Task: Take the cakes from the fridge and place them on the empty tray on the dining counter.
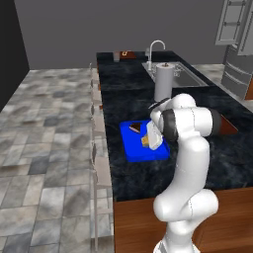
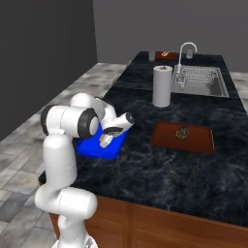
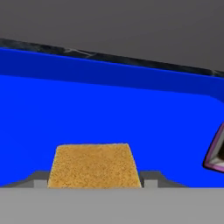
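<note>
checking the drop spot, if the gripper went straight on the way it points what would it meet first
The orange-tan cake sits right between the gripper's fingertips, so it would likely meet that first, then the blue tray floor beneath; depth is hard to judge.

Both base views look down from behind the arm onto the same blue tray (image 1: 132,150); the hand view sits close over it.

Pretty flat, even render light all round, no obvious lamp and hardly any real shadows. The black tabletop (image 2: 193,169) stays dark with faint marbling, no glare. My arm has soft shading on its undersides. Both base views are low-res and a bit soft. From my hand, the tray (image 3: 109,109) is a saturated blue with no texture, and the cake (image 3: 92,166) looks grainy.
</note>
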